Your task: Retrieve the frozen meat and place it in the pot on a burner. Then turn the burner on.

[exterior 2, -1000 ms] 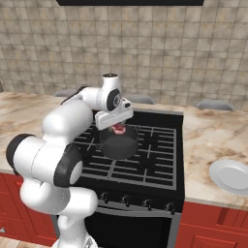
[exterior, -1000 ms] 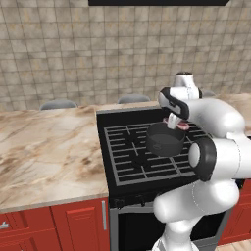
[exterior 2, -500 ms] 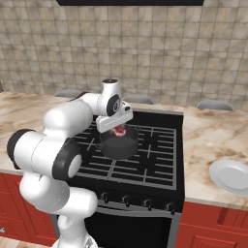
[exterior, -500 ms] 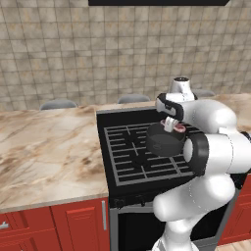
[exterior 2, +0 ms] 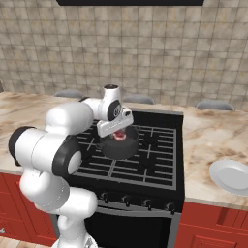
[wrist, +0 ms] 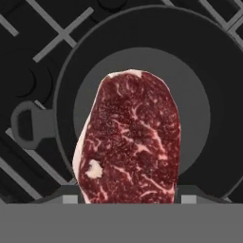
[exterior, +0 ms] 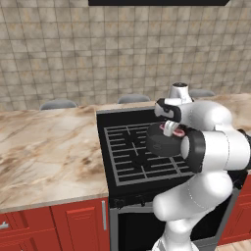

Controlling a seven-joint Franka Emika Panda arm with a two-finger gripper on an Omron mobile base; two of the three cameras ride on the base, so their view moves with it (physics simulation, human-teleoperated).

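The frozen meat (wrist: pixel 130 142), a red marbled slab with pale fat, hangs in my gripper (wrist: pixel 129 201), which is shut on it. It hovers directly over the open dark pot (wrist: pixel 66 95), just above the rim and apart from the pot's floor. From the base views the gripper (exterior: pixel 172 128) (exterior 2: pixel 117 131) points down with the meat (exterior: pixel 174 132) (exterior 2: pixel 118 135) at the mouth of the pot (exterior: pixel 162 145) (exterior 2: pixel 118 147). The pot stands on a burner (exterior 2: pixel 109 162) of the black range, toward its middle.
Marble counter (exterior: pixel 44 147) runs left of the range, red cabinets below. A white plate (exterior 2: pixel 231 177) lies on the counter to the right. Control knobs (exterior 2: pixel 126 198) line the range's front edge. Other grate sections (exterior: pixel 125 157) are bare.
The hand has eased a little lower over the pot, the meat still in its grip. The pot has stayed put.
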